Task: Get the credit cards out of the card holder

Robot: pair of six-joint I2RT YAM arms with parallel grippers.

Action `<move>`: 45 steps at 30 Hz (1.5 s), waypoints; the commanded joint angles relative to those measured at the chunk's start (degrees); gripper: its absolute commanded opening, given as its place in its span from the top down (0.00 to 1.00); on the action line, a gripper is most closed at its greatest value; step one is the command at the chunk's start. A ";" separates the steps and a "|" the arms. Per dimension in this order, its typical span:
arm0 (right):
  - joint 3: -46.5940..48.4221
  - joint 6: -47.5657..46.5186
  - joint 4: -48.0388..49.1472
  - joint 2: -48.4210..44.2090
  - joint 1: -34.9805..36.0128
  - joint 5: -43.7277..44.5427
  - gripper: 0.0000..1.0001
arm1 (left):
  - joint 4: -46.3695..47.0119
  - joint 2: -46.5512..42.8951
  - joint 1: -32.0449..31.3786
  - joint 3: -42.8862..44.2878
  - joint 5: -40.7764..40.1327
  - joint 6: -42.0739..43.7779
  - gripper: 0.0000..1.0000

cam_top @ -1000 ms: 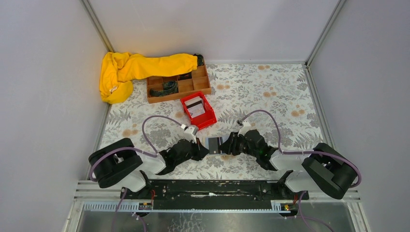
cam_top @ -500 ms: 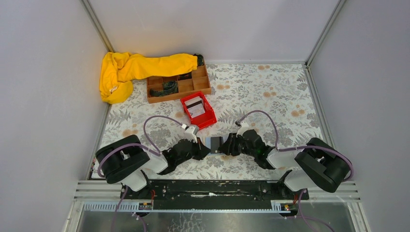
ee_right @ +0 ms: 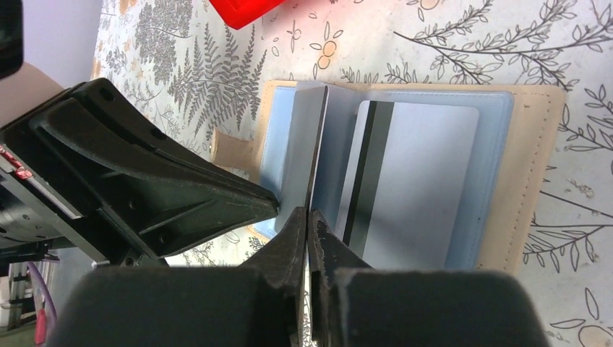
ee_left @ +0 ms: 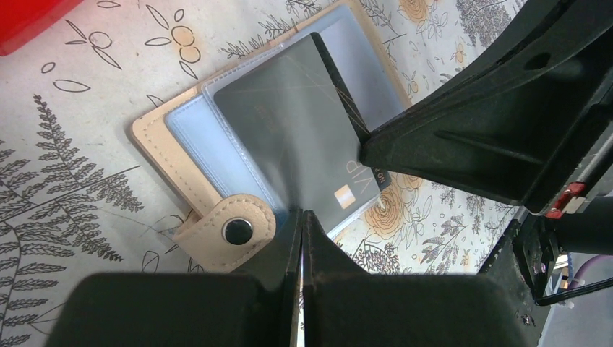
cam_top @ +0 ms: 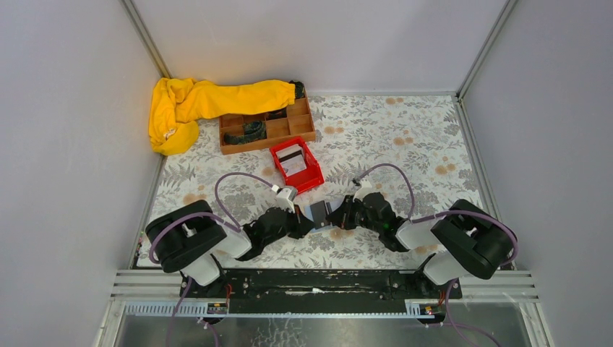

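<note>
Partly done: cards (cam_top: 293, 160) apparently lay in the red bin (cam_top: 318, 173). Right tool (ee_right: 309, 217) pinched the grey card (ee_left: 296, 144) in the card holder (ee_left: 155, 144); left tool (ee_left: 302, 217), closed, pressed its edge. Striped card (ee_right: 426, 188) not yet out.

Top view: card holder (cam_top: 319, 211) largely hidden between left gripper (cam_top: 306, 223) and right gripper (cam_top: 335, 215); red bin (cam_top: 307, 184) contents visible as cards. Left wrist view: grey card (ee_left: 296, 123) near corner concealed behind left gripper; bin cut off at frame corner
</note>
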 commanded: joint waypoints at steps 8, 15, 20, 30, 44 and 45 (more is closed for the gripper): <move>0.04 -2.37 -1.57 -5.75 -0.08 -0.87 1.00 | 0.07 2.68 0.50 0.29 0.64 0.62 1.00; -0.47 -4.24 -5.51 -9.41 -2.04 -0.19 1.00 | 0.32 2.77 0.60 0.08 1.26 0.48 1.00; -1.05 -5.87 -9.98 -15.32 -5.13 -0.70 1.00 | -1.86 0.21 0.73 0.32 0.04 -0.58 1.00; 1.83 -10.34 -20.25 -29.53 -6.98 -7.73 1.00 | -14.79 -16.27 0.74 6.07 3.89 2.70 0.52; 6.50 -14.07 -18.70 -33.25 -7.43 -30.09 1.00 | -29.87 -31.71 3.20 15.70 9.63 17.95 0.23; 6.40 -13.83 -17.79 -33.74 -7.43 -31.90 1.00 | -30.05 -32.09 3.20 15.53 11.15 18.78 0.23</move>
